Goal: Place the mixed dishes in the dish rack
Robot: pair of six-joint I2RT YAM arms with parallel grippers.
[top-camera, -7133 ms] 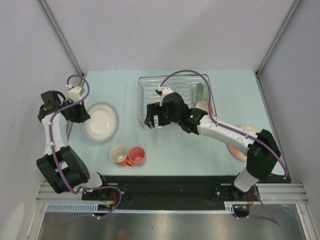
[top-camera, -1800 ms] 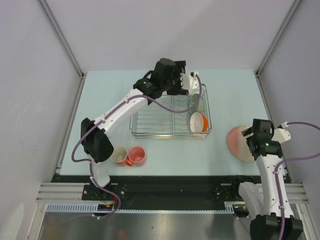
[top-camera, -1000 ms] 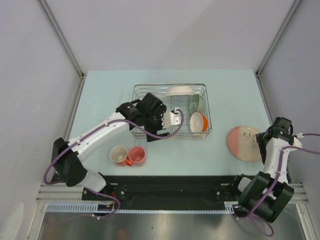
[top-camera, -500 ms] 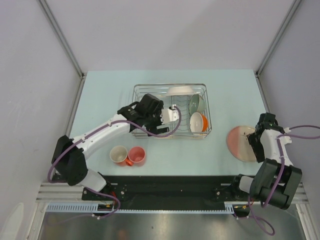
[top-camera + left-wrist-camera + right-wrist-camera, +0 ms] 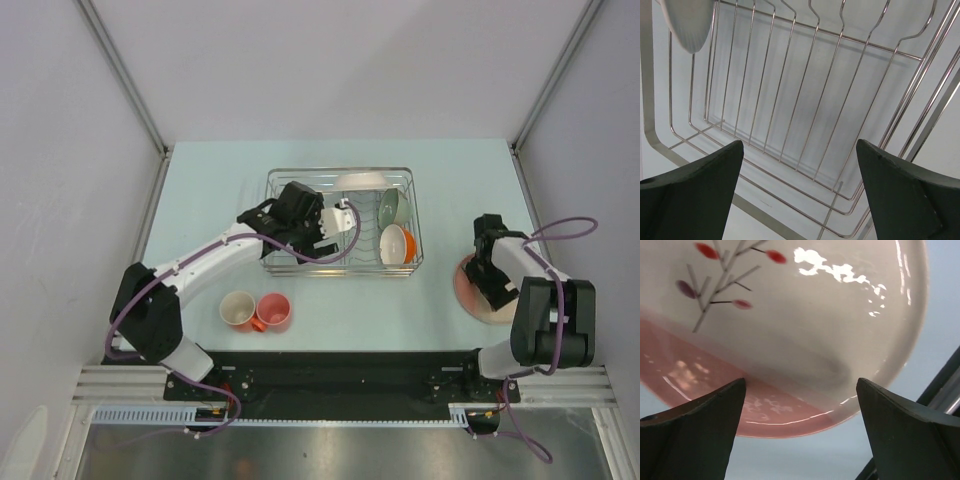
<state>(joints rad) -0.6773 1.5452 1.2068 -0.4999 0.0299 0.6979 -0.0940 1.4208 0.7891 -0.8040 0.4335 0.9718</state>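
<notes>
Left pincer (image 5: 797, 150) is spread wide and holding nothing, poised over the dish rack (image 5: 805, 100) with bare wire floor straight ahead of its fingers. A white plate (image 5: 690, 22) stands off to its upper left in the wrist view. Just past its tips, seen from above, the pale green bowl (image 5: 393, 207) leans in the rack. On the other side, the right pincer (image 5: 800, 382) is just as wide apart and empty, with the pink-and-cream plate (image 5: 790, 315) flat on the tabletop (image 5: 220, 180) directly ahead of it. Whether its fingertips touch the rim is hard to tell.
</notes>
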